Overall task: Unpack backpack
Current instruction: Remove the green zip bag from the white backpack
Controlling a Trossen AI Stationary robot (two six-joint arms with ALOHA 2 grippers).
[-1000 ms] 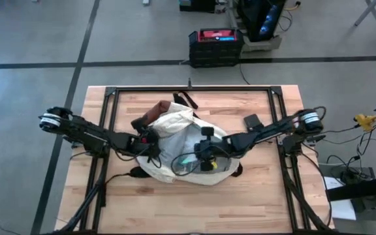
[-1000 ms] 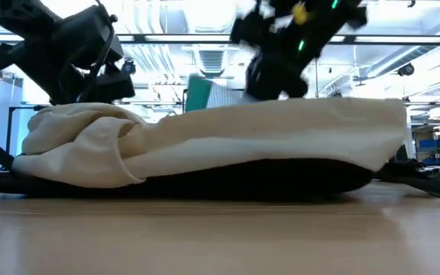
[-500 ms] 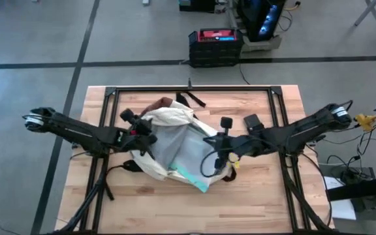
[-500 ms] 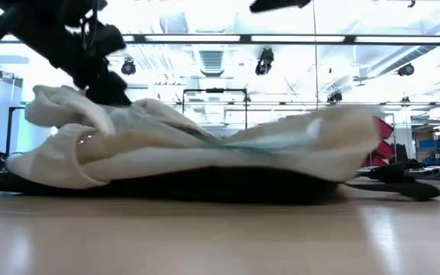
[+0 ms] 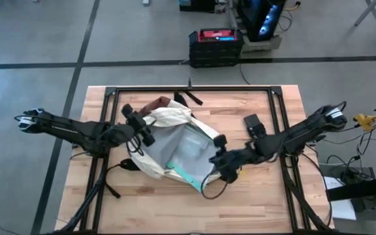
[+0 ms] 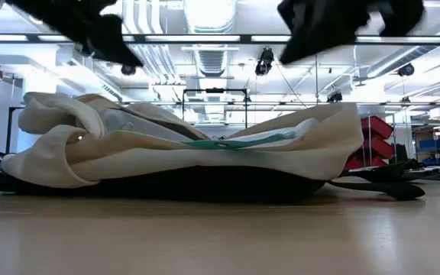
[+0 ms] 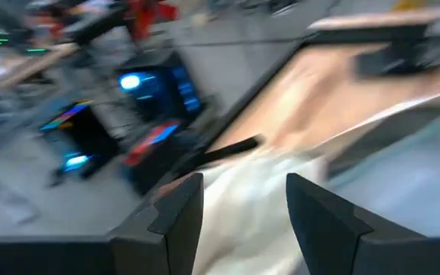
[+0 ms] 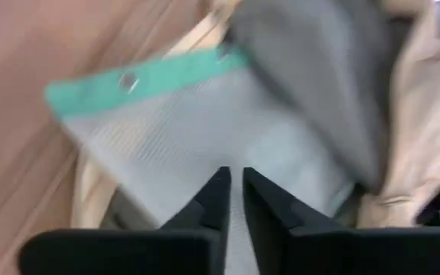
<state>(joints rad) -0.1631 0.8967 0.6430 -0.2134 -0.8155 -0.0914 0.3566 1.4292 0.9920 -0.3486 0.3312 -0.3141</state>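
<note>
**Fingers nearly together at the backpack's open mouth**

Fingertips of my right gripper [image 8: 234, 200] stand almost touching, a thin gap between them, and nothing sits in that gap. Just past them lies the clear zip pouch [image 8: 197, 145] with its teal edge, and my tips are clear of its surface. Seen from above, my right gripper [image 5: 226, 163] hangs at the backpack's side nearest my right arm's base, just beside the pouch's corner.

Out from there: the pouch [image 5: 189, 163] lies flat on the grey lining inside the backpack [image 5: 168, 121], its teal edge poking over the pack's rim toward the table's front edge. From table height the teal strip [image 6: 235, 143] shows between the pack's upper and lower cream folds, so the pouch is partly in and partly out. The backpack [image 6: 166, 149] lies on its side near the table's middle, mouth spread wide, its reddish-brown base turned toward the far edge and black straps trailing on the wood on both sides.

On the opposite side of the backpack, my left gripper [image 5: 138, 125] is raised well above the cream rim. Its fingers [image 7: 176, 210] are spread apart with cream fabric showing beyond the gap; they are clear of the cloth. Both my arms reach in high from the table's sides, stretched nearly straight toward the backpack.
</note>
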